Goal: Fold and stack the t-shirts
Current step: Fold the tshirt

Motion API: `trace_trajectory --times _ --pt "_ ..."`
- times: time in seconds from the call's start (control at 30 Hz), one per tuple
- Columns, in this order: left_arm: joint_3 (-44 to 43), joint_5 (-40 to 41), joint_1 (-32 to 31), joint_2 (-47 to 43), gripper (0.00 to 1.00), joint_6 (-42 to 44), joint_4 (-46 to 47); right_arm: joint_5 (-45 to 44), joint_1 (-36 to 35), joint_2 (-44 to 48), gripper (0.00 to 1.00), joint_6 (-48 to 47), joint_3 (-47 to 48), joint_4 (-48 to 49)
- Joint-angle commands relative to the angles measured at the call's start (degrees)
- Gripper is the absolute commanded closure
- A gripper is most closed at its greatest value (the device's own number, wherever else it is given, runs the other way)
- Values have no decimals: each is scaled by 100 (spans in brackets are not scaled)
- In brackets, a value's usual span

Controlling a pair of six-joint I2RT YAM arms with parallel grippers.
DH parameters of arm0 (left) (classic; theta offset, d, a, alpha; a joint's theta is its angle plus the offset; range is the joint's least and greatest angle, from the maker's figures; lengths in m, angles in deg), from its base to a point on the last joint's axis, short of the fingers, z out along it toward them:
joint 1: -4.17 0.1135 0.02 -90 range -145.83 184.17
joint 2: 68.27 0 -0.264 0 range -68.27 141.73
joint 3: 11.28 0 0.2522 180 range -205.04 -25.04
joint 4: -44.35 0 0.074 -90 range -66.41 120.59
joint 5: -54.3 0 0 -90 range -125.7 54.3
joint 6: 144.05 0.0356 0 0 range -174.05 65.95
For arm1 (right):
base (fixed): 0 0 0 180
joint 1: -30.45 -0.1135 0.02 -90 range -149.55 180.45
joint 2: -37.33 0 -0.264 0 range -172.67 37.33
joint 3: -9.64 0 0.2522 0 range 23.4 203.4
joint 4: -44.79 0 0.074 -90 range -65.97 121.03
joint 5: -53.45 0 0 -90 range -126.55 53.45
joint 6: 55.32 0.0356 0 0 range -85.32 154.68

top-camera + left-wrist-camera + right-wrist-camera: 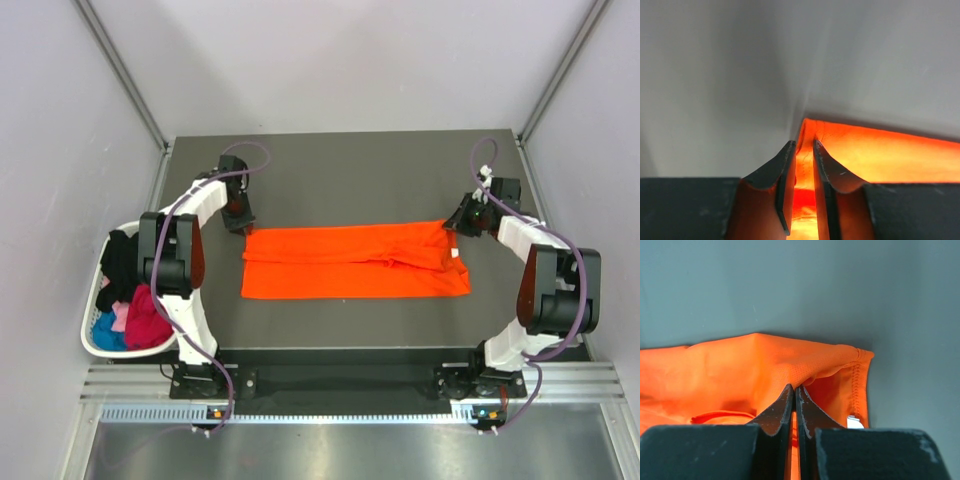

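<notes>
An orange t-shirt (350,262) lies folded into a long band across the dark table (350,175). My left gripper (238,222) is at its far left corner. In the left wrist view its fingers (802,145) stand slightly apart, with the orange cloth (890,155) running between them. My right gripper (460,222) is at the far right corner. There the right gripper (795,387) is shut on a raised pinch of the orange fabric (740,375), beside the stitched hem and a small white label (854,422).
A white basket (97,345) hangs off the table's left edge beside the left arm. It holds a black t-shirt (120,260), a magenta one (148,318) and a blue one (106,330). Grey walls enclose the table on three sides.
</notes>
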Motion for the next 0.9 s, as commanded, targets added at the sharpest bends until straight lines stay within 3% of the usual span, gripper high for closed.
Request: trace_trajectory --times 0.0,0.27,0.4,0.87 --pt "183 -146 51 -243 74 152 177 73 62 -19 100 -80 185 257" --pt "184 -164 51 -67 77 170 133 99 71 34 100 -89 203 248" --pt "70 -235 51 -23 99 126 160 117 88 -10 100 -71 203 310" --pt "-555 -428 174 293 100 -322 45 371 203 -528 100 96 510 714"
